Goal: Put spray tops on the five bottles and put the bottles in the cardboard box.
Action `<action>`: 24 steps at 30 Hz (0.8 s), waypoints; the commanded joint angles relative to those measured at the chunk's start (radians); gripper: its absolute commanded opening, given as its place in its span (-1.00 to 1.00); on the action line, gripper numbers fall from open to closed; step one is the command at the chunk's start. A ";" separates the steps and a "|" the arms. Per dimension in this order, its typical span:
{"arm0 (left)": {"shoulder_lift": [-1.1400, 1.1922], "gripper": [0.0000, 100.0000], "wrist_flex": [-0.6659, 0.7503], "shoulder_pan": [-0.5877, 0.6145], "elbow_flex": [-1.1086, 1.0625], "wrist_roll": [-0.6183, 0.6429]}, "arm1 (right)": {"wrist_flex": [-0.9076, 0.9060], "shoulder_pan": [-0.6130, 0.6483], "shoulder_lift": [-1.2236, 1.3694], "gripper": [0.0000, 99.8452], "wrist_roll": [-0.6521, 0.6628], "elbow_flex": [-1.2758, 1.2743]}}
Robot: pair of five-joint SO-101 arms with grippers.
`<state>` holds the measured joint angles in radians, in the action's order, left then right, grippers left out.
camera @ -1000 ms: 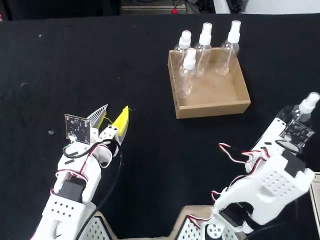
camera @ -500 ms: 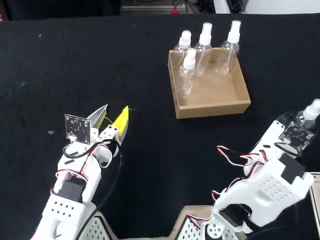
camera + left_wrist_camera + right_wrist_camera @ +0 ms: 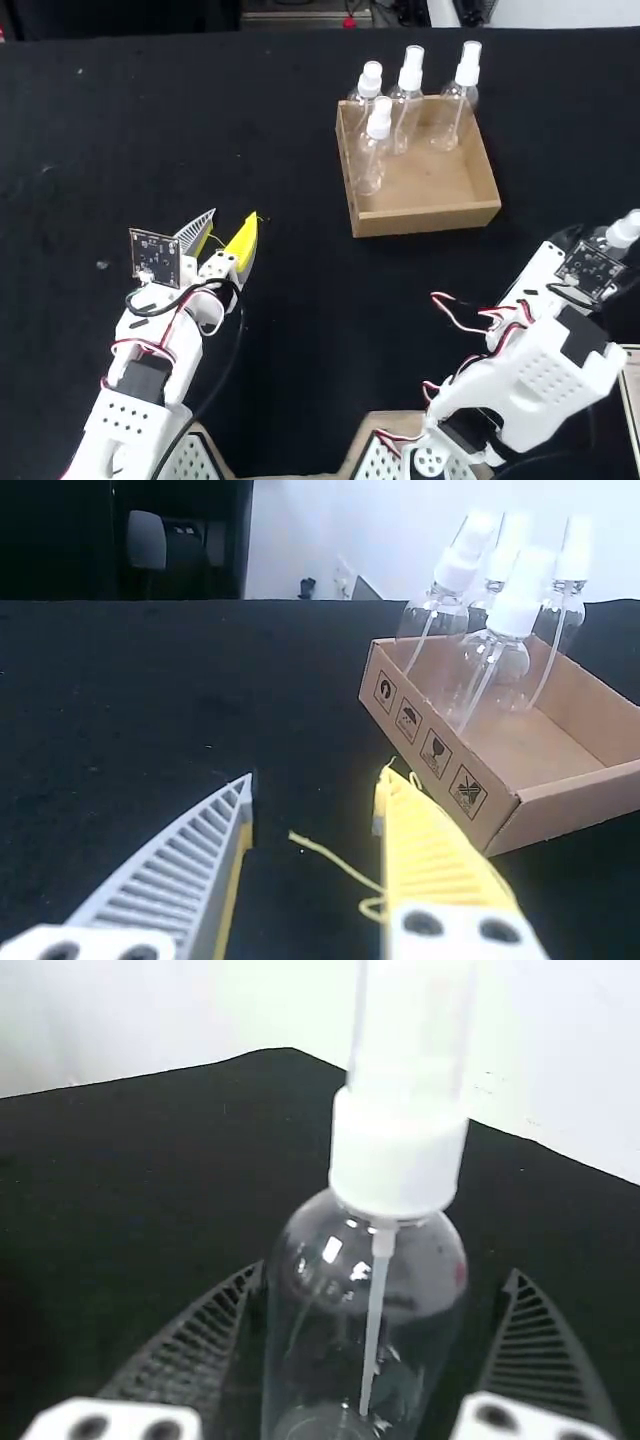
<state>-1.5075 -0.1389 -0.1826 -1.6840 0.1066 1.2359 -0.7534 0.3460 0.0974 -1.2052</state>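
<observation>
- The fifth bottle (image 3: 365, 1300), clear with a white spray top (image 3: 400, 1150) fitted, sits between the two fingers of the right hand (image 3: 385, 1272). The hand is open around the lower body of the bottle, one dark finger (image 3: 190, 1350) on each side.
- From the high view, this bottle (image 3: 622, 230) sticks out beyond the front of the right hand and leans away from the arm, over the black bench (image 3: 200, 120).
- The cardboard box (image 3: 425, 215) stands on the bench well apart from the right hand, ahead of it and off toward the left arm's side.
- Four bottles (image 3: 378, 140) are inside the box, each with a white spray top. Three are lined along the wall farthest from the hands, and one stands in front of them near the wall facing the left arm.
- The left hand (image 3: 230, 225) is moderately wide and holds nothing, with a grey finger and a yellow finger (image 3: 430, 860) parted above bare bench.
- A thin yellow strand (image 3: 330, 855) curls off the inner edge of the yellow finger.
- From the left hand, the box (image 3: 430, 755) lies ahead and to its right, apart from its fingertips.
</observation>
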 commanded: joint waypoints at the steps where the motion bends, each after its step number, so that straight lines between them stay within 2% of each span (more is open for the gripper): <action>1: -0.006 -0.61 0.002 -0.010 -0.022 -0.003 | 0.005 0.026 -0.068 -0.40 0.006 0.001; 10: -0.006 -0.61 0.002 -0.010 -0.022 -0.003 | -0.021 0.026 -0.268 -0.40 0.006 -0.091; 18: -0.006 -0.61 0.002 -0.010 -0.022 -0.003 | -0.430 0.017 -0.364 -0.40 0.000 0.045; 24: -0.006 -0.61 0.002 -0.010 -0.022 -0.003 | -0.500 0.018 -0.371 -0.40 0.002 0.082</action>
<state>-1.5075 -0.1389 -0.1826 -1.6840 0.1066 0.7419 -0.7488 0.0345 0.0959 -1.1730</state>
